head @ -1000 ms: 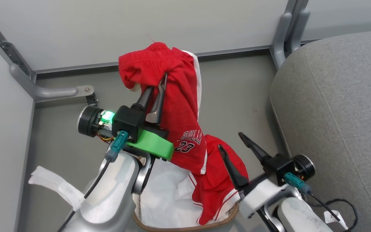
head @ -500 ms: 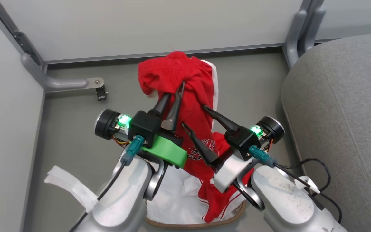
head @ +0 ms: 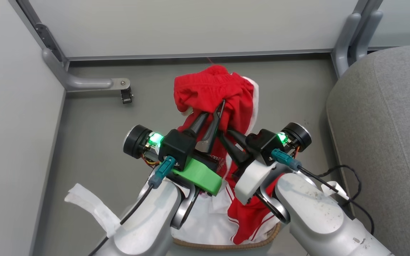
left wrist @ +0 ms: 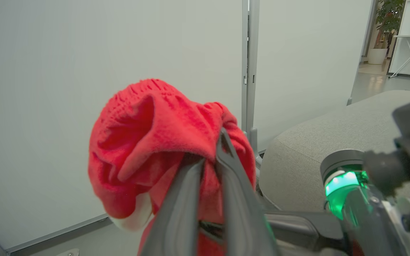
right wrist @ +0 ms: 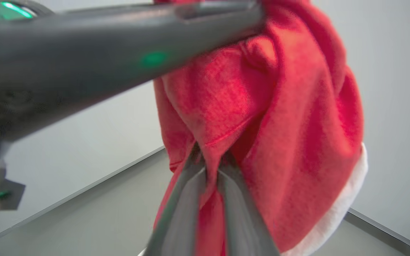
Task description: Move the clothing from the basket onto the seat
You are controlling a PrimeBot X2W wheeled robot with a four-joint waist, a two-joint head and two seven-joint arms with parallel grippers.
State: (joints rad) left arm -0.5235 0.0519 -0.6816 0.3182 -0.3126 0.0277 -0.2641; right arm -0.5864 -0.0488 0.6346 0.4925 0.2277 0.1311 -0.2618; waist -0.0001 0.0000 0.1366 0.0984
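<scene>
The red clothing (head: 214,89) hangs bunched above the basket (head: 226,246), its lower end trailing down into it. My left gripper (head: 219,106) is shut on the upper fold of the clothing (left wrist: 155,142); in the left wrist view that gripper (left wrist: 214,149) pinches red cloth between its tips. My right gripper (head: 223,134) comes in from the right just below and is shut on the clothing (right wrist: 279,124); its tips (right wrist: 210,156) clamp a fold. The grey seat (head: 386,124) lies to the right, and its edge (left wrist: 333,142) is apart from the cloth.
A white sheet (head: 205,220) lines the basket under my arms. Pale partition walls with grey metal feet (head: 91,83) close off the back and left. A black cable (head: 351,185) hangs from my right wrist next to the seat. Grey floor (head: 290,89) lies between basket and seat.
My right gripper rose up and left from beside the basket to the hanging clothing and shut on it just below the left grip. The left gripper kept hold. The head camera shifted.
</scene>
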